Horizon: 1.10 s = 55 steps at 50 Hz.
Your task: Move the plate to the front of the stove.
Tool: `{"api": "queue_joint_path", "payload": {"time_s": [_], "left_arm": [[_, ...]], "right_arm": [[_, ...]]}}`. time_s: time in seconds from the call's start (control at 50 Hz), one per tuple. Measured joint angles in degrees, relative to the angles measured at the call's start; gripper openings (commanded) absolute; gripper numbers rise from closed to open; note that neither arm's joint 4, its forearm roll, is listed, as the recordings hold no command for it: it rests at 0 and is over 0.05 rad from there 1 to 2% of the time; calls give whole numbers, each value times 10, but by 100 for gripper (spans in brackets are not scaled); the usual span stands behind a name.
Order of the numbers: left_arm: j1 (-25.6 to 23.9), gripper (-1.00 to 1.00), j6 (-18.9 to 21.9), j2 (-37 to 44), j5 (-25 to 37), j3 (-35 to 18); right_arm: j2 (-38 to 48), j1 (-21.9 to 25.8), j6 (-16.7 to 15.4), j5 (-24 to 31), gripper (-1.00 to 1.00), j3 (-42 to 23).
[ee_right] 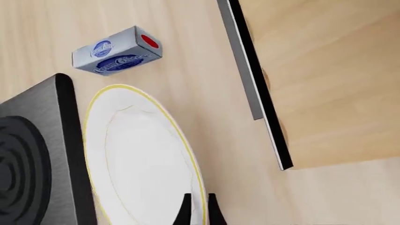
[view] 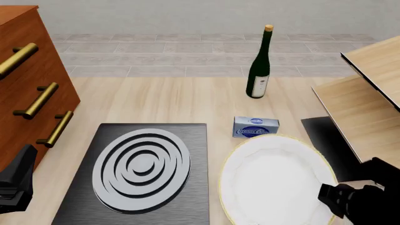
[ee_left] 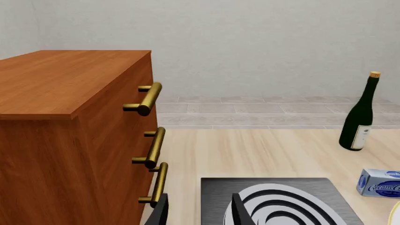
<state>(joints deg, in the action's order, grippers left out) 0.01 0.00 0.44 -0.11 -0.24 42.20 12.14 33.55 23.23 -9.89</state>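
The white plate (view: 269,178) with its thin gold rim lies just right of the stove (view: 196,140), a black slab with one burner of silver-grey rings. In the right wrist view the plate (ee_right: 137,154) reaches the stove's (ee_right: 25,150) edge. My right gripper (view: 331,197) is at the plate's near right rim, and its fingers (ee_right: 198,208) are shut on that rim. My left gripper (view: 16,183) hangs near the stove's front left corner. Its fingers (ee_left: 200,213) stand open with nothing between them, pointing over the stove (ee_left: 218,187).
A wooden dresser (view: 25,70) with brass handles stands at the left. A dark green bottle (view: 259,65) stands at the back, and a blue box (view: 255,127) lies just behind the plate. A wooden shelf unit (view: 368,93) and a dark flat panel (view: 325,136) are at the right.
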Motion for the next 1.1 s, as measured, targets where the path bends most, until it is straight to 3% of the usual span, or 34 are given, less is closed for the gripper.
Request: {"api": "queue_joint_path", "payload": {"time_s": [0.58, 0.86, 1.1], "left_arm": [[0, 100, 0, 0, 0, 0], [0, 100, 0, 0, 0, 0], [0, 100, 0, 0, 0, 0]], "right_arm": [[-87, -23, -30, 131, -100, -101], [-40, -14, -36, 116, -100, -170], [3, 18, -21, 91, -100, -232]]}}
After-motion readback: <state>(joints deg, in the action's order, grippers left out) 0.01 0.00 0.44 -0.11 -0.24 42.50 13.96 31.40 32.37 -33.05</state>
